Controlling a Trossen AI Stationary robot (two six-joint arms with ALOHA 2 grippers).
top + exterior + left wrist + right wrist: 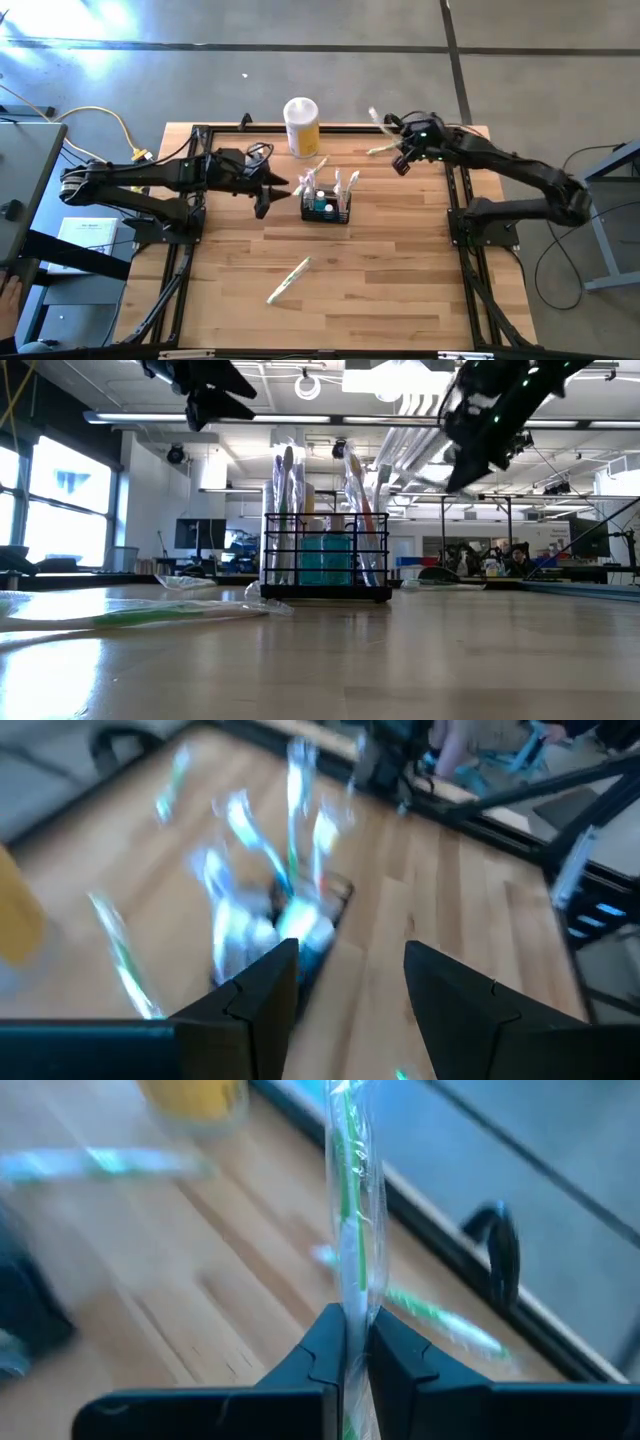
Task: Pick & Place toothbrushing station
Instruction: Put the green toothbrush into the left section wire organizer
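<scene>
The right gripper (355,1342), pinched shut on a wrapped toothbrush (352,1210), grips what looks like slippery film, so the toothbrush could slide out before reaching the basket (327,207).

High view: you look straight down on the whole table (330,290), both arms at its sides.
Low view: you sit at tabletop height, facing level across to the room; the black wire basket (325,560) stands centre, near.
Left wrist view: you look past two dark fingers (262,995), down at that same basket, close.
Right wrist view: you look past closed fingers toward the yellow canister (195,1095), also in the high view.
</scene>
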